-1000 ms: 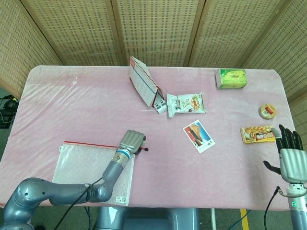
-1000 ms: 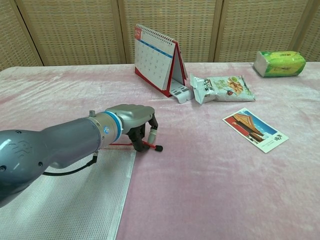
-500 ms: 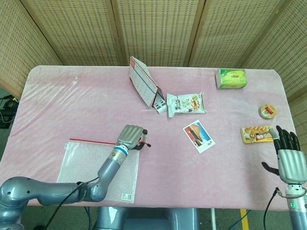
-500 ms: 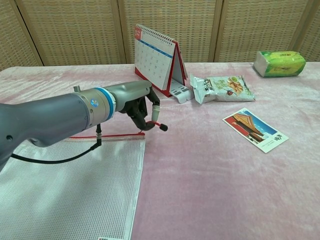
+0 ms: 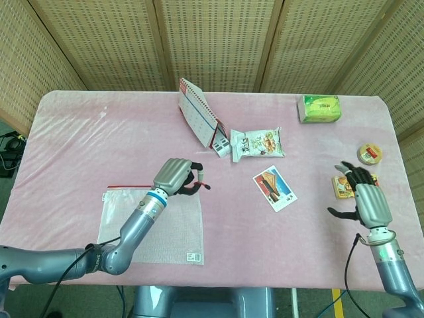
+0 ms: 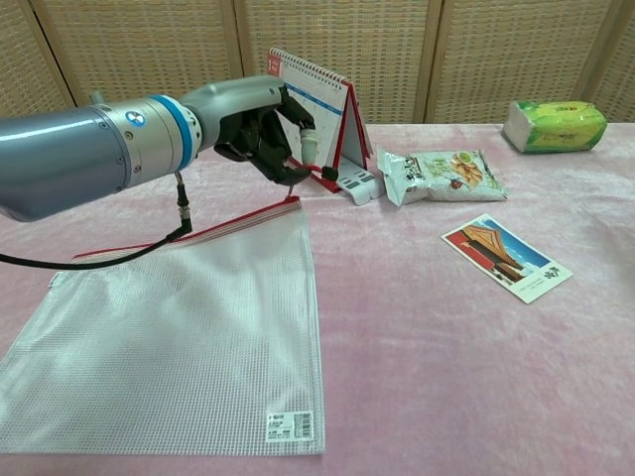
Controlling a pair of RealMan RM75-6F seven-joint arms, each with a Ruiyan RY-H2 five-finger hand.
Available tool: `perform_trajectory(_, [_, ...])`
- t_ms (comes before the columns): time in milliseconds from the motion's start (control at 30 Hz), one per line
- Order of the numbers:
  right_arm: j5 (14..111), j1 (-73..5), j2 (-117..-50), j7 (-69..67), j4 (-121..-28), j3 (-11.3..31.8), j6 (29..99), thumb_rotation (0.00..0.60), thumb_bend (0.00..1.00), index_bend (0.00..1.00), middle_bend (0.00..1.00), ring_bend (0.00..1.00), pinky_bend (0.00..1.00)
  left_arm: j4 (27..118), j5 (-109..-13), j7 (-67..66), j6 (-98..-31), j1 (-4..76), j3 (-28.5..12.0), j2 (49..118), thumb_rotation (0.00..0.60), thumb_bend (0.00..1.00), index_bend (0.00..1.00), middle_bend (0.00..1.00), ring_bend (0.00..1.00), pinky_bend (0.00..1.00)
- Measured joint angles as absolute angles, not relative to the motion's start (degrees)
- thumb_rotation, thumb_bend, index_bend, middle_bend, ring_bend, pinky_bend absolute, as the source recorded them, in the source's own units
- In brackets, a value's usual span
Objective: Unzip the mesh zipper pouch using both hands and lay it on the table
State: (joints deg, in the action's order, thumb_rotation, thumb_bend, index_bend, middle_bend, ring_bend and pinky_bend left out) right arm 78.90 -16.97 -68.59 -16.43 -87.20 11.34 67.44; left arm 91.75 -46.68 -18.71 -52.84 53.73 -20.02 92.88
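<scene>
In the head view, no writing can be read. The mesh zipper pouch (image 5: 152, 224) is seen partly lifted off the pink tablecloth (image 5: 86, 139) near the front left edge, its red zipper strip along the far side and a small white label at its near right corner. The left hand (image 5: 173, 177) is held over the pouch's far right corner, fingers curled around the zipper pull (image 5: 201, 185). The right hand (image 5: 366, 201) is raised at the table's right edge, fingers spread and nothing held, beside a yellow snack packet (image 5: 344, 187).

In the chest view, a month grid is visible on the desk calendar (image 6: 310, 117), but its figures are too small to read. The label's print is likewise illegible. The left hand (image 6: 263, 124) is seen lifted above the pouch (image 6: 179, 337), fingers closed, with the zipper end raised toward it.
</scene>
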Motion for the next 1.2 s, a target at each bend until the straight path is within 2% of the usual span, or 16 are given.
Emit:
perform_trajectory(333, [65.6, -30.2, -67.6, -25.7, -91.3, 15.7, 40.3, 0.6, 0.0, 0.32, 1.0, 1.0, 1.0, 93.6, -49.0, -16.4, -53.5, 54.1, -21.1, 90.7, 0.6, 0.72, 0.85, 1.0, 1.0, 1.0])
perform_trajectory(533, [56.5, -38.1, -70.7, -28.6, -91.9, 18.6, 31.5, 0.6, 0.0, 0.35, 1.0, 1.0, 1.0, 91.9, -52.8, -13.9, -55.1, 54.6, -21.4, 92.2, 0.6, 0.72, 0.85, 1.0, 1.0, 1.0])
perform_trajectory(700, [52.5, -40.5, -72.0, -29.8, -92.9, 20.0, 29.4, 0.6, 0.0, 0.35, 1.0, 1.0, 1.0, 89.7, -54.1, -13.2, -56.3, 55.7, -21.8, 94.6, 0.6, 0.72, 0.85, 1.0, 1.0, 1.0])
perform_trajectory(833, [48.2, -42.4, -73.1, -30.7, -93.3, 20.8, 28.3, 0.6, 0.1, 0.4, 1.0, 1.0, 1.0, 88.8, -53.8, -13.4, -56.4, 56.8, -22.1, 96.1, 0.6, 0.72, 0.85, 1.0, 1.0, 1.0])
perform_trajectory(1200, [42.1, -45.1, -77.7, -29.8, -93.2, 20.5, 31.1, 0.6, 0.17, 0.43, 1.0, 1.0, 1.0, 87.0, -54.7, -12.9, -57.1, 58.6, -22.6, 99.2, 0.6, 0.72, 0.85, 1.0, 1.0, 1.0])
